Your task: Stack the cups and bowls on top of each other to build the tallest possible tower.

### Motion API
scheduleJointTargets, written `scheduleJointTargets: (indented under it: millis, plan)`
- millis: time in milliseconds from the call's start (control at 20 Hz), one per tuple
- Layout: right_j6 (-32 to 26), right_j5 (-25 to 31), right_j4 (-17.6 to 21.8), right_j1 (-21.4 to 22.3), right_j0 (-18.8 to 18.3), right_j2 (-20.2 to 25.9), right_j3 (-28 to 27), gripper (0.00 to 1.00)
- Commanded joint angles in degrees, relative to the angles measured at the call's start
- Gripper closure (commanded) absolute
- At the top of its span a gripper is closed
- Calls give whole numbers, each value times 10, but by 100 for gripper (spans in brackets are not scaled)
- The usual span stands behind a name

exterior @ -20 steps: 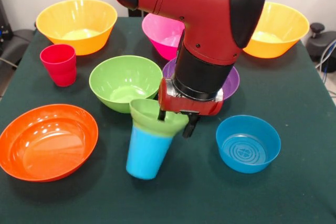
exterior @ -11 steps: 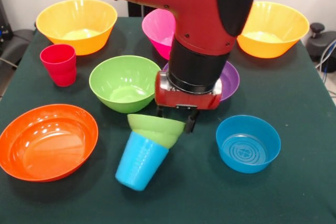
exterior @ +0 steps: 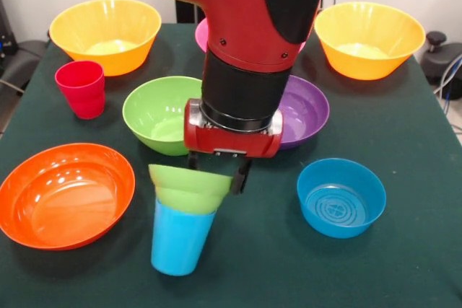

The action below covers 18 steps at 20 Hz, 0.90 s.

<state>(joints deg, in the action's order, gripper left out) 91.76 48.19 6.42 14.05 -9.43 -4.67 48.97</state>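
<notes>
My gripper [exterior: 216,171] is open at the far rim of the small ridged green bowl [exterior: 184,187]. That bowl sits in the mouth of the sky blue cup [exterior: 177,242], and the pair stands almost upright at the table's front middle. The red cup [exterior: 81,88] stands alone at the left. The lime green bowl [exterior: 159,110] and the purple bowl [exterior: 304,110] lie just behind my gripper, partly hidden by the arm. No other stacked tower shows.
A wide orange bowl [exterior: 65,192] lies front left and a small blue bowl [exterior: 341,196] front right. Two large yellow-orange bowls [exterior: 105,30] [exterior: 369,37] stand at the back corners. Only a sliver of the pink bowl [exterior: 201,36] shows behind the arm.
My gripper has moved left and toward the front with the green bowl and blue cup. The cup tilted on the way and now stands nearly upright again.
</notes>
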Motion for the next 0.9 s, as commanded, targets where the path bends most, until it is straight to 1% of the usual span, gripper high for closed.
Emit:
scheduleJointTargets:
  millis: [50,250,400,600,900]
  plan:
    - [-197,56,61,-36,-1,79,-73,0]
    - [-197,53,69,-52,-3,88,-94,0]
    - [-193,66,72,-55,-1,90,-109,0]
    - [-184,67,81,-57,3,84,-123,0]
    - [-183,61,96,-78,6,72,-154,0]
